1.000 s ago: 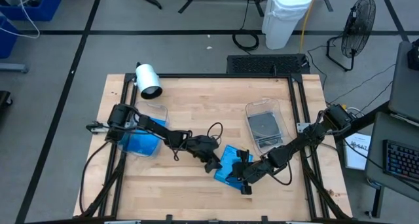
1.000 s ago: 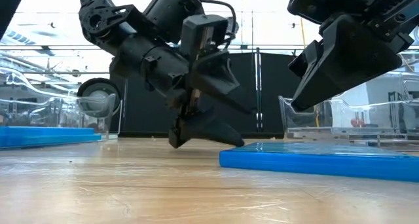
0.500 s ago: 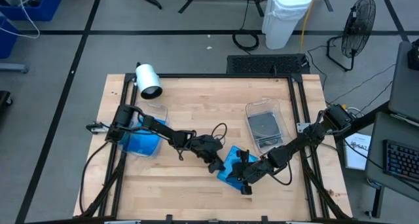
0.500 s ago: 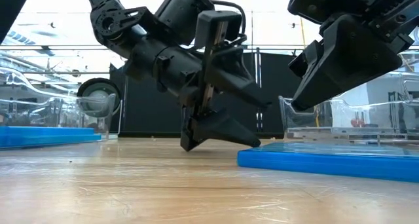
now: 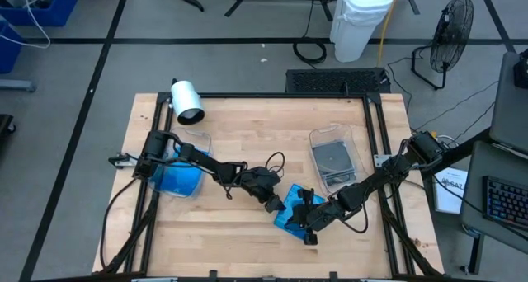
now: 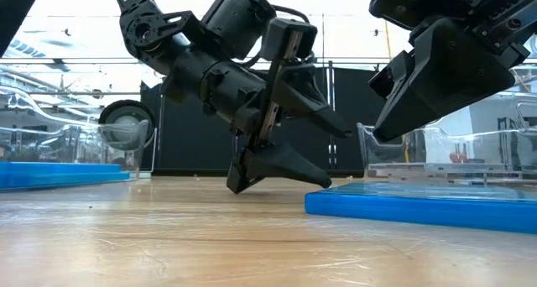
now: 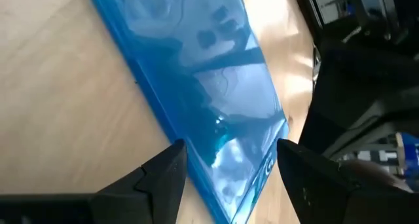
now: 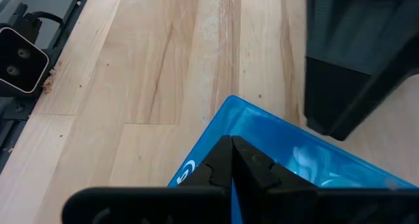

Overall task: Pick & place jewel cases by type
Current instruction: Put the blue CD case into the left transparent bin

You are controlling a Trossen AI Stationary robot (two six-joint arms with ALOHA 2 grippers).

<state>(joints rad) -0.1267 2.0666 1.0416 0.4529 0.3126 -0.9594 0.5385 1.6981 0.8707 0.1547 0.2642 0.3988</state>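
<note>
Two matte black jointed arms (image 5: 206, 164) trail thin looping black cables (image 5: 272, 160).

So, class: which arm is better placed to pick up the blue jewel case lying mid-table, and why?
Probably the left. The left gripper is open, its fingers straddling an edge of the blue jewel case, low at the table. The right gripper is shut, its tips together above the case, so it would have to open first.

Both hands meet at blue jewel case (image 5: 290, 209), table centre; L hand (image 5: 273, 204), R hand (image 5: 306, 217) flank it.
</note>
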